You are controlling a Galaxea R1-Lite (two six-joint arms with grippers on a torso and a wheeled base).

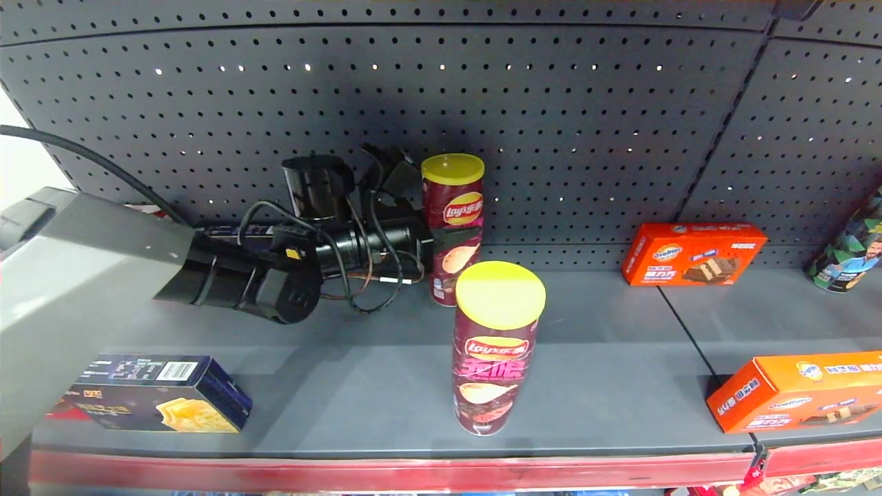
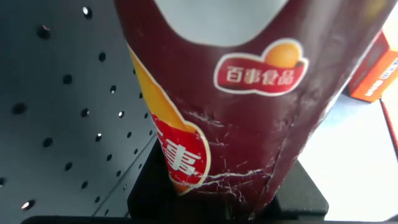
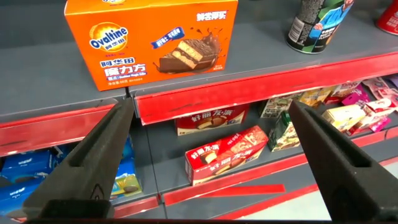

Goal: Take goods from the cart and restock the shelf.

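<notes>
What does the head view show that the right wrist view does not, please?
Only the head view: two chip cans, the rear can held by the left end effector, the front can standing free, and a dark blue box. Only the right wrist view: the open right end effector and a red box on a lower shelf. Both: the front orange box and a printed can.

front can (image 1: 497,348) is stood on shelf (image 1: 358,386) | behind it: rear can (image 1: 452,207); left: flat box (image 1: 158,403) | right: far orange box (image 1: 692,253); near orange box (image 1: 799,389)
</notes>
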